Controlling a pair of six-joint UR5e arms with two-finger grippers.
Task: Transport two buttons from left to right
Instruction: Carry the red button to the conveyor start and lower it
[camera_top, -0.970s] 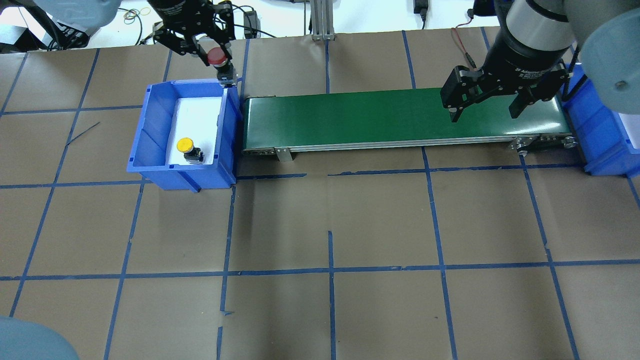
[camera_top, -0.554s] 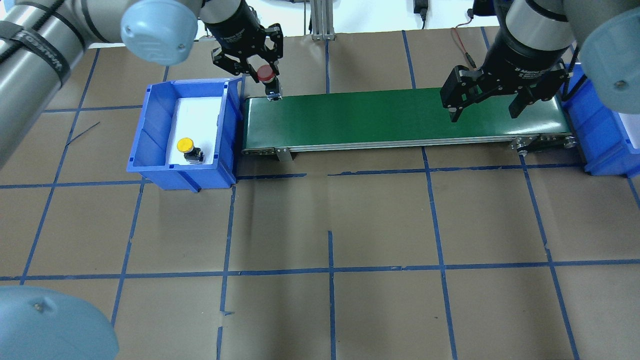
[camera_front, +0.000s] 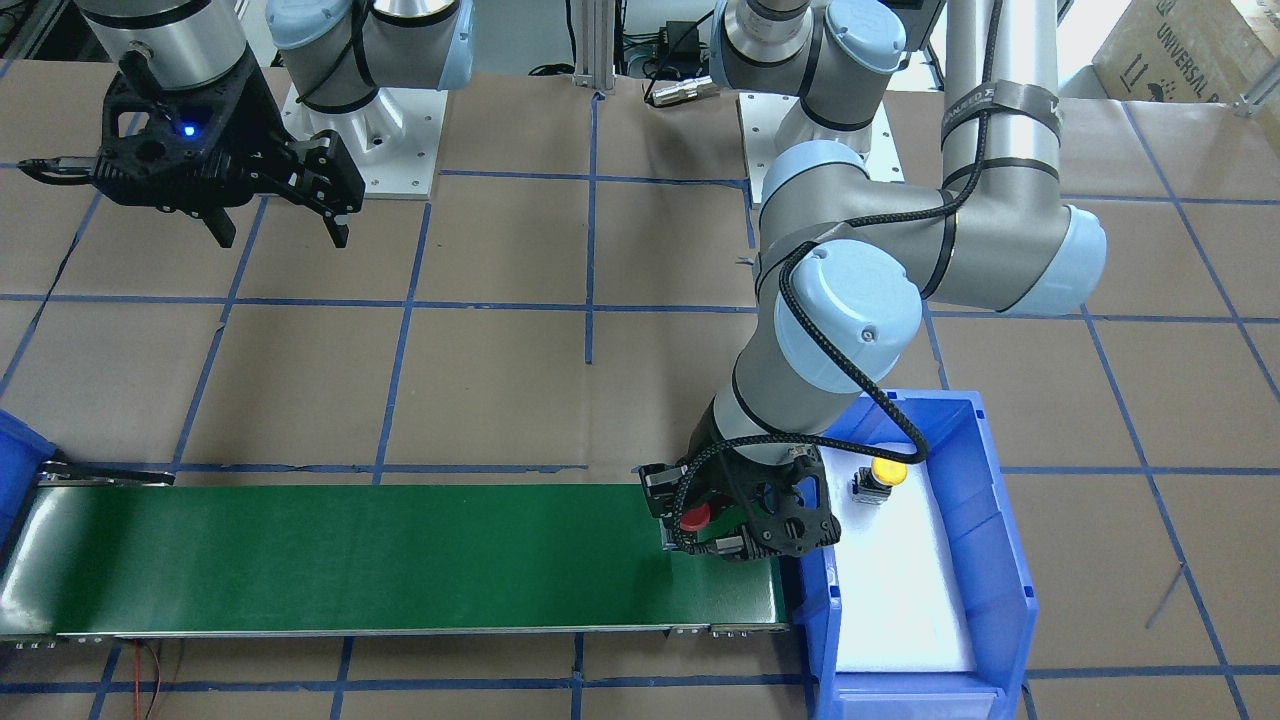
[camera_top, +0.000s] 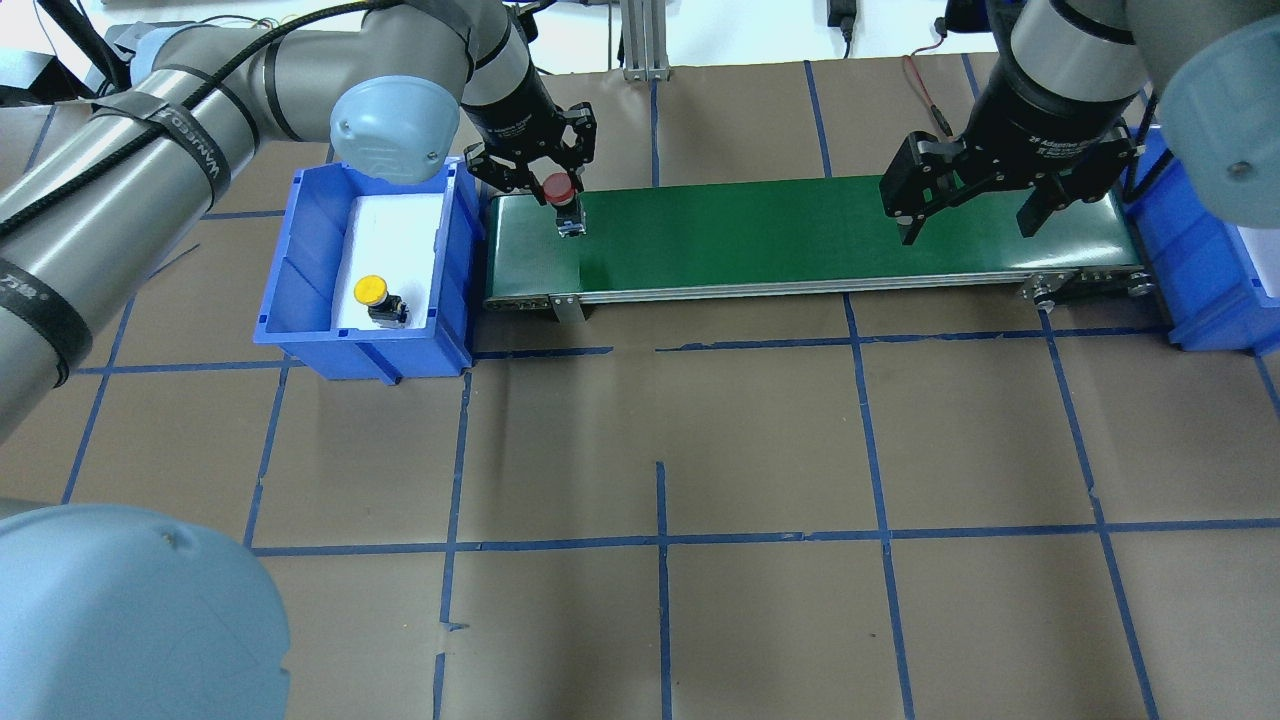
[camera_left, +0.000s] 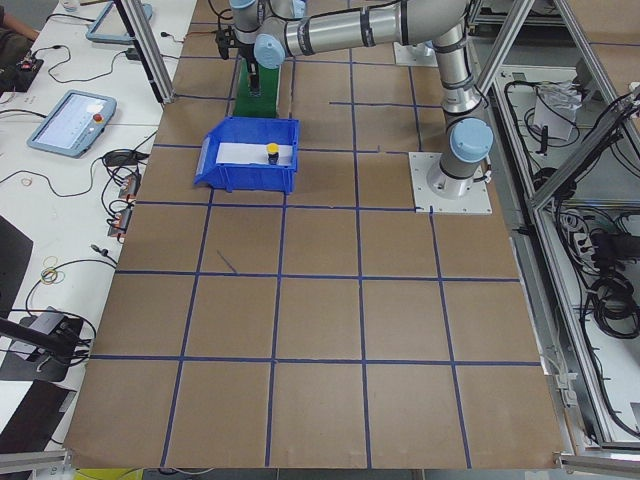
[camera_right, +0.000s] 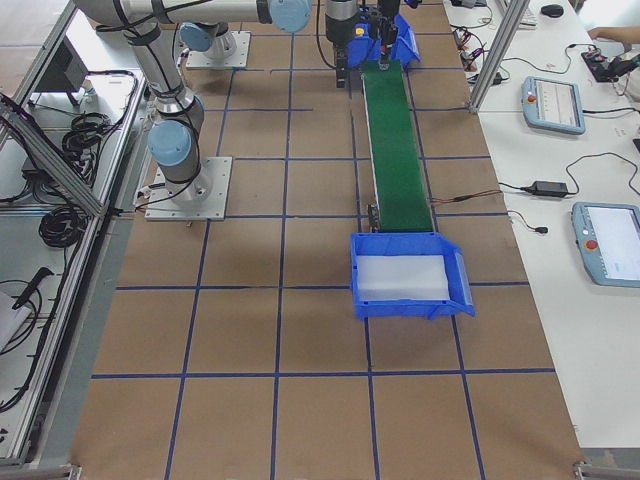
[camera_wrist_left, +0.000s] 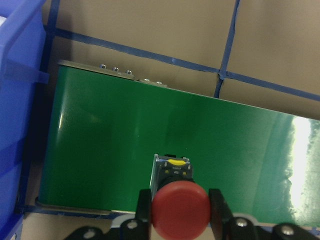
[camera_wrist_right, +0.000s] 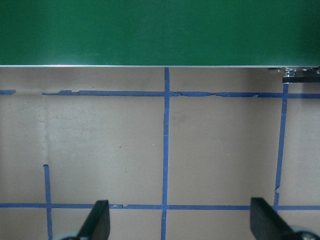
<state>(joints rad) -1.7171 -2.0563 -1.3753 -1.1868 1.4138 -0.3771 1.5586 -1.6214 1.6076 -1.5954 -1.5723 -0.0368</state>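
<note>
My left gripper (camera_top: 562, 192) is shut on the red button (camera_top: 560, 186) and holds it by its red cap over the left end of the green conveyor belt (camera_top: 800, 230). In the left wrist view the red button (camera_wrist_left: 180, 212) sits between the fingers (camera_wrist_left: 144, 204), its switch body pointing down at the belt. The yellow button (camera_top: 372, 291) lies in the left blue bin (camera_top: 300, 260) on a white liner. My right gripper (camera_top: 968, 222) is open and empty above the table in front of the belt.
A second blue bin (camera_top: 1200, 270) with a white liner stands at the belt's right end, and nothing shows in it in the exterior right view (camera_right: 405, 280). The table is brown paper with blue tape lines. Cables lie beyond the far edge.
My left arm has carried the red button rightward from above the left bin's far corner to over the belt's left end. The right arm and the yellow button have not moved.
</note>
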